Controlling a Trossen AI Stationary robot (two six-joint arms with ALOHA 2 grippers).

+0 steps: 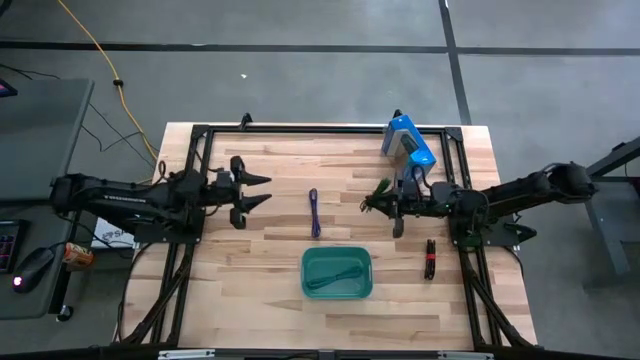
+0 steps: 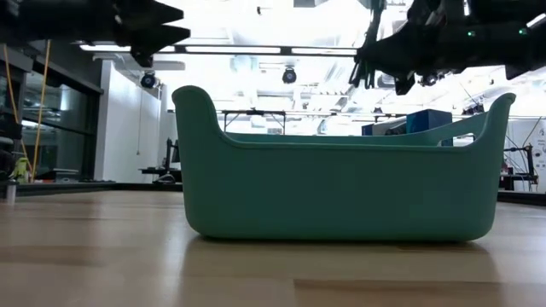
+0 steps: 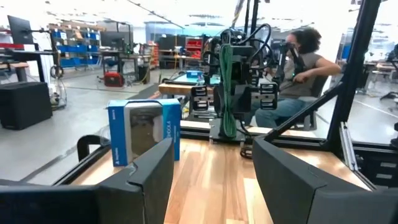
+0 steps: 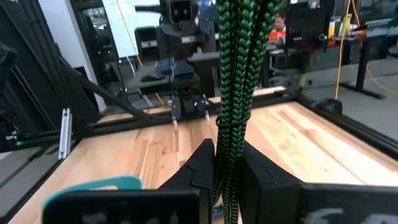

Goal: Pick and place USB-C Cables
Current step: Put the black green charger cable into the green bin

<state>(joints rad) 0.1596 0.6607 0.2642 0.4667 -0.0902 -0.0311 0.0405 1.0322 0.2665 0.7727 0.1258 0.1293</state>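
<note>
Right tool [image 1: 383,195] pinching green cable [image 4: 235,81] mid-bundle, lifted off table [image 1: 250,290] near blue box [image 1: 408,140]. Left tool [image 1: 262,190] spread, waiting. Purple cable [image 1: 314,212], red-and-black cable [image 1: 430,258] on table; teal one in tub [image 1: 337,293]. Judged light, limp, braided: mid-bundle pinch best

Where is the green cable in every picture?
High view: the green cable sits in the right claw, right of centre, just below the blue box.
Low view: up top right, dark strands hang from that claw; colour unclear.
Left wrist view: centre, hanging in the far claw.
Right wrist view: centre, pinched upright.
Shared landmark: the blue box, also in the left wrist view.
</note>
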